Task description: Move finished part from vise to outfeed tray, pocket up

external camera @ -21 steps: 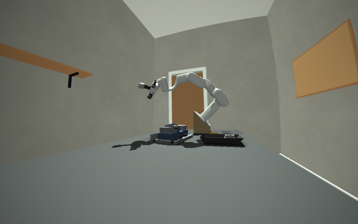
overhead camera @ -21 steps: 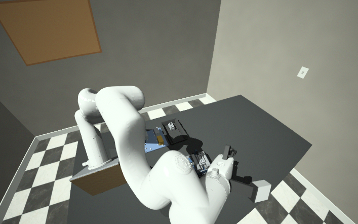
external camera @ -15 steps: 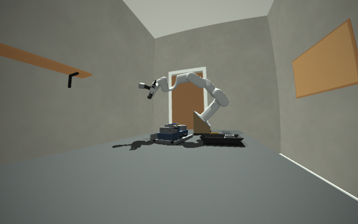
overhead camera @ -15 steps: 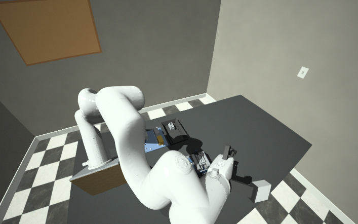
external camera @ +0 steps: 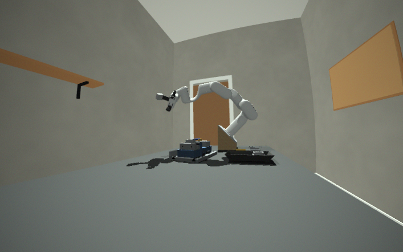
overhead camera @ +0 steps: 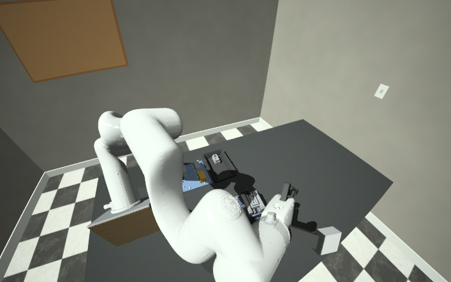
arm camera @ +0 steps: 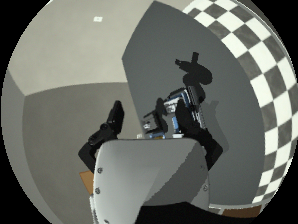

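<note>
The blue vise stands on the dark table and holds the grey finished part (overhead camera: 254, 201) between its jaws. It also shows in the exterior view (external camera: 193, 148). The black outfeed tray (overhead camera: 220, 164) lies behind the vise, beside it in the exterior view (external camera: 249, 155). My gripper (external camera: 169, 105) is open and empty. It hangs high above the table, well above and to the outer side of the vise. In the wrist view its dark fingers frame the vise far below.
A grey part (overhead camera: 215, 158) lies in the tray. A blue plate (overhead camera: 192, 177) with an orange block (overhead camera: 201, 176) lies by the arm's base. A white box (overhead camera: 328, 240) sticks out from the wrist. The wooden base block (overhead camera: 125, 227) stands at the table's edge.
</note>
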`<state>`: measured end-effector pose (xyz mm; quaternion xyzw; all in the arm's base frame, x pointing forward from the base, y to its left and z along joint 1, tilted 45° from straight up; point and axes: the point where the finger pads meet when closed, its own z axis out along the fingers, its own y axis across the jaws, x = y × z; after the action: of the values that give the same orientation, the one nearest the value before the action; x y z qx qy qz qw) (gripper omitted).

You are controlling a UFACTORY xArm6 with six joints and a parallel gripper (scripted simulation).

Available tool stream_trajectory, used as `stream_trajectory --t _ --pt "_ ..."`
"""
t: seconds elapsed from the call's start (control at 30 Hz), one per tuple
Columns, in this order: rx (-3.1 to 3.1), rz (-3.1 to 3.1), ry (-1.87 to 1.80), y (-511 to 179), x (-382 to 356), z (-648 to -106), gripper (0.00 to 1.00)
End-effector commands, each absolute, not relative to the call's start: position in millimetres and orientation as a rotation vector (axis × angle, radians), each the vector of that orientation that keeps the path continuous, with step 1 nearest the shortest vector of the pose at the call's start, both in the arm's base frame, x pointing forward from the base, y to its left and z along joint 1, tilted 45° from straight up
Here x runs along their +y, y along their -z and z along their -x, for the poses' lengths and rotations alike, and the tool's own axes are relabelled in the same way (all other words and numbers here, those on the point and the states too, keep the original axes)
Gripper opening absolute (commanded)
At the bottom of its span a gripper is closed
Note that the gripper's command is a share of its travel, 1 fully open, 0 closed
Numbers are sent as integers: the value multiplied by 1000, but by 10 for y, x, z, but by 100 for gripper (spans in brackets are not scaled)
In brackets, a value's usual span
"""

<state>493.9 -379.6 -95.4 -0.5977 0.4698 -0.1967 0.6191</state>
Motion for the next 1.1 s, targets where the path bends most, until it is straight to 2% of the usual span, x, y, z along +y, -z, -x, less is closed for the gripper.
stream_trajectory --t 0.0,0.47,1.07 --pt "1093 1383 404 936 -3727 -4981 100" --pt "1282 1455 -112 967 -2870 -5211 100" --pt "1585 1561 -579 952 -2061 -5271 100"
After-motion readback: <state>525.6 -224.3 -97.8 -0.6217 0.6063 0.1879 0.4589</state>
